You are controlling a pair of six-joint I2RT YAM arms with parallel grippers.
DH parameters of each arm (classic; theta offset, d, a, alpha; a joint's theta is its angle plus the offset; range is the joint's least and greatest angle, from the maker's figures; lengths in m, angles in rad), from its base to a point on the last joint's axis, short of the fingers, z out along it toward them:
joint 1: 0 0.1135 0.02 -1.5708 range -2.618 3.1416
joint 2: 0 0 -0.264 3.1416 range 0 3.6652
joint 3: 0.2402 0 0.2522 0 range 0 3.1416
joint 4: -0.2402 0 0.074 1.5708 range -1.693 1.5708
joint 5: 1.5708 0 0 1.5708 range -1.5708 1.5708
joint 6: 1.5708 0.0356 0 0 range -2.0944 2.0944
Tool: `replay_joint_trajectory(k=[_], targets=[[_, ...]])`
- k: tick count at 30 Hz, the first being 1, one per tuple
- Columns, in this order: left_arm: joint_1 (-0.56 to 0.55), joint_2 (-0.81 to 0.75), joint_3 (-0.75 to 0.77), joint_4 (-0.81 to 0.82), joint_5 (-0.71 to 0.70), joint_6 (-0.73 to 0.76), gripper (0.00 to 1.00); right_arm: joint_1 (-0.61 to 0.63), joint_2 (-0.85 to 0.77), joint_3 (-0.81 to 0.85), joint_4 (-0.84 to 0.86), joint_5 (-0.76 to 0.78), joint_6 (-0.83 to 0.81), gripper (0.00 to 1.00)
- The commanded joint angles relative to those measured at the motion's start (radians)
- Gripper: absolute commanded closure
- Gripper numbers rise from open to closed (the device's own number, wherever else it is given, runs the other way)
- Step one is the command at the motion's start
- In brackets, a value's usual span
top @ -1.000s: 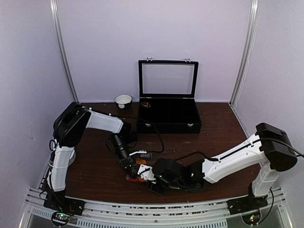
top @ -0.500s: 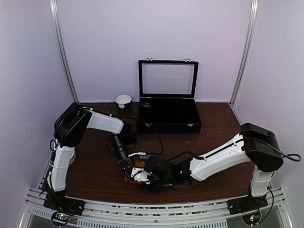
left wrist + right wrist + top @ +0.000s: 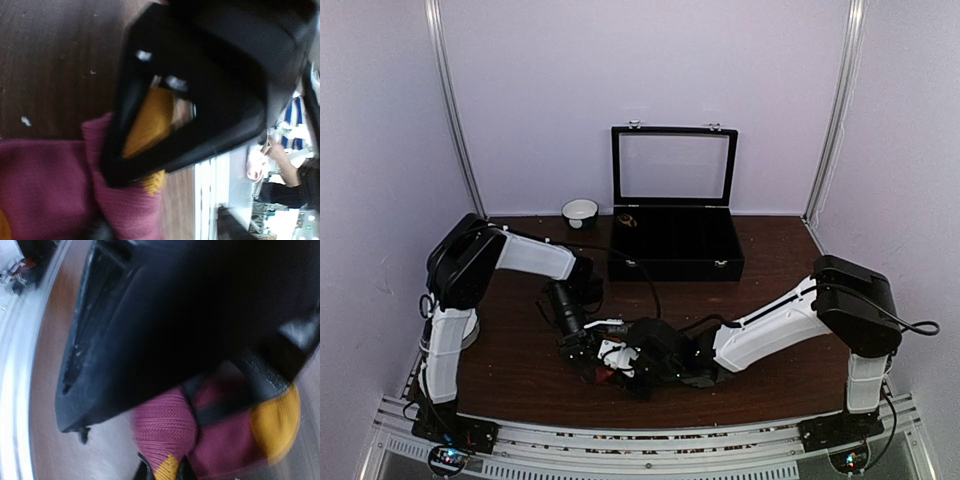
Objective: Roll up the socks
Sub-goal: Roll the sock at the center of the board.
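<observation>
the magenta sock (image 3: 165,427) shows blurred, cut off at the lower edge.

Left hand (image 3: 582,344) and right hand (image 3: 622,362) meet low over dark brown wooden counter (image 3: 515,345), near its front edge. Magenta-red fabric sock (image 3: 603,375) peeks out beneath them.

A dark wooden bench (image 3: 790,260) sits inside pale lilac walls. At its back, near the middle, stands a black box (image 3: 675,255), its glass-paned lid (image 3: 673,167) open and upright. Just left of the box is a white bowl (image 3: 580,211). By the box's back left corner lies a brownish thing (image 3: 625,220), too small to make out. 2 metal posts (image 3: 450,120) rise at the back corners, and a metal rail (image 3: 650,440) runs along the near edge.
</observation>
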Motion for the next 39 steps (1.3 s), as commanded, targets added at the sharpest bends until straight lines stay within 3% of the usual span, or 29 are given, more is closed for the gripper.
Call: replay_joint_trajectory(k=[1, 5, 9, 14, 19, 25, 28, 32, 39], targets=[[0.027, -0.224, -0.107, 0.202, -0.072, -0.040, 0.02, -0.019, 0.047, -0.011, -0.153, -0.122, 0.153, 0.93], [0.038, -0.514, -0.288, 0.504, -0.255, -0.146, 0.02, -0.027, 0.069, 0.019, -0.211, -0.169, 0.282, 0.94], [0.038, -0.675, -0.395, 0.644, -0.398, -0.183, 0.02, -0.056, 0.101, 0.030, -0.222, -0.243, 0.403, 0.94], [0.038, -0.690, -0.438, 0.639, -0.371, -0.163, 0.02, -0.068, 0.156, 0.058, -0.278, -0.263, 0.455, 0.95], [0.038, -0.743, -0.528, 0.754, -0.420, -0.188, 0.02, -0.069, 0.154, 0.085, -0.327, -0.265, 0.514, 0.98], [0.046, -0.646, -0.496, 0.774, -0.531, -0.260, 0.02, -0.076, 0.183, 0.115, -0.333, -0.301, 0.644, 0.99], [0.047, -0.629, -0.474, 0.754, -0.512, -0.255, 0.02, -0.074, 0.192, 0.115, -0.330, -0.323, 0.709, 0.99], [0.038, -0.702, -0.488, 0.688, -0.380, -0.153, 0.02, -0.082, 0.207, 0.073, -0.209, -0.410, 0.837, 0.97], [-0.101, -0.778, -0.558, 0.649, -0.444, -0.025, 0.06, -0.146, 0.246, -0.016, 0.094, -0.527, 1.070, 0.93]])
